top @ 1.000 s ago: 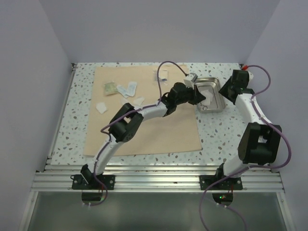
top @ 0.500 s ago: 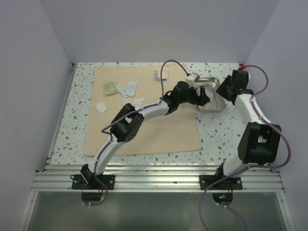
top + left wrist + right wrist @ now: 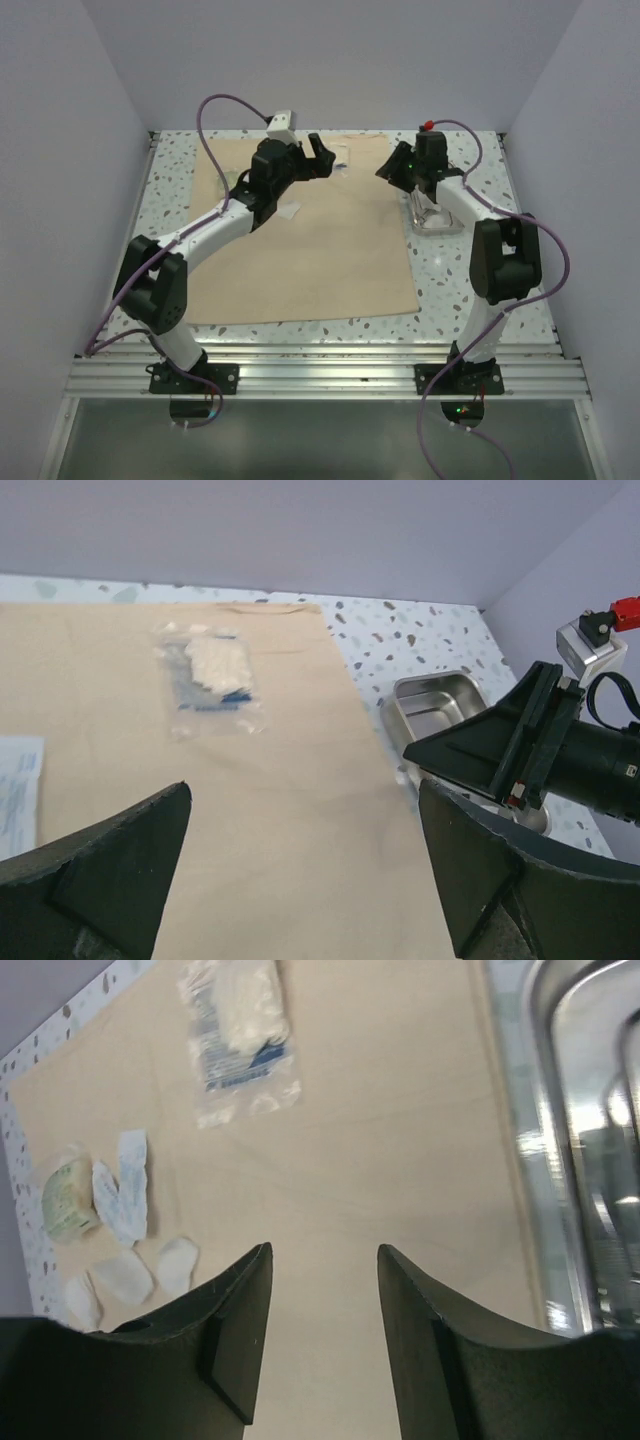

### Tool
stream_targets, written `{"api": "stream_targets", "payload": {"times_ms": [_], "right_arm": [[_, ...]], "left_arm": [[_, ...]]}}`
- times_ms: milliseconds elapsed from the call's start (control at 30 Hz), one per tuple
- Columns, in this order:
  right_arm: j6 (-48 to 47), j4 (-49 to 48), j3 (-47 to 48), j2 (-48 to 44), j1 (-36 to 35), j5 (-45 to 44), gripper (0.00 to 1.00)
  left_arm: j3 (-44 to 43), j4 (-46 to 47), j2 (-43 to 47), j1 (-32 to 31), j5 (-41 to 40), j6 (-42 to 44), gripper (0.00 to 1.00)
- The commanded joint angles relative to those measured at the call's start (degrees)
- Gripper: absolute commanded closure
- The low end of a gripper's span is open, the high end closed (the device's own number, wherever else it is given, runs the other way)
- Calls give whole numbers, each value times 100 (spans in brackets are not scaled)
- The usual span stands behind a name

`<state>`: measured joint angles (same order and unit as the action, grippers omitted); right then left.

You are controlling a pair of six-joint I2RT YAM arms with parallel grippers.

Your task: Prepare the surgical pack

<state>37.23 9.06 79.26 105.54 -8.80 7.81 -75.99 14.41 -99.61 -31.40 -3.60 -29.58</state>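
Two arms reach out over the far half of the speckled white terrazzo bench [image 3: 150,270]. One broad tan matte wrap sheet [image 3: 300,250] lies flat on it. One small rectangular steel tray [image 3: 440,695] sits on the bench just beside the sheet's right edge, towards the far end. From above, the right arm's black wrist reaches across the far part of that tray and hides it, leaving the near part in view. What lies inside cannot be told, as the right wrist camera catches only glare.

The left claw [image 3: 318,155] hangs above the far part of the sheet, fingers spread wide with nothing between them. The right claw [image 3: 392,168] hovers over the sheet's right margin next to the tray, fingers parted and empty too, pointing towards the left one.

Between the two, on the sheet, lies one clear plastic gauze packet [image 3: 240,1035] with a white pad and blue print too blurred to read. At the sheet's far-left part, the right wrist camera picks out one greenish packet [image 3: 65,1200] and one white blue-printed wrapper [image 3: 122,1200], its lettering unreadable. Three plain white pieces [image 3: 122,1278] lie there as well. From above, the left arm covers nearly all of these.

One red knob [image 3: 425,126] tops the right wrist, and one silver aluminium rail [image 3: 330,375] carries both bases.
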Motion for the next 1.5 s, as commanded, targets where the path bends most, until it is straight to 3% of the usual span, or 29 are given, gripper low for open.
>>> {"api": "stream_targets", "payload": {"times_ms": [0, 167, 367, 600, 800, 1200, 1467], "right_arm": [[784, -747, 387, 396, -323, 326, 49], [1399, -1169, 1063, 1441, -658, 360, 50], [2112, -1608, 1416, 2198, -808, 98, 51], [2482, -1521, 1724, 2533, -975, -762, 52], [2596, -1284, 2145, 2937, -1001, -922, 53], [2543, -1468, 1417, 2551, -1045, -1493, 53], [2701, -1389, 2005, 3174, -1054, -1282, 54]], "left_arm": [[742, -482, 599, 2, -528, -144, 0], [2033, -511, 1644, 143, -458, -372, 0], [3413, -361, 2208, 20, -193, -803, 4], [4503, -106, 2288, -173, -474, -1313, 4], [5118, -158, 2297, -305, -642, -1840, 4], [4945, -1195, 2043, -709, -1547, -1884, 5], [5181, -1696, 2086, -850, -1679, -2095, 5]]}}
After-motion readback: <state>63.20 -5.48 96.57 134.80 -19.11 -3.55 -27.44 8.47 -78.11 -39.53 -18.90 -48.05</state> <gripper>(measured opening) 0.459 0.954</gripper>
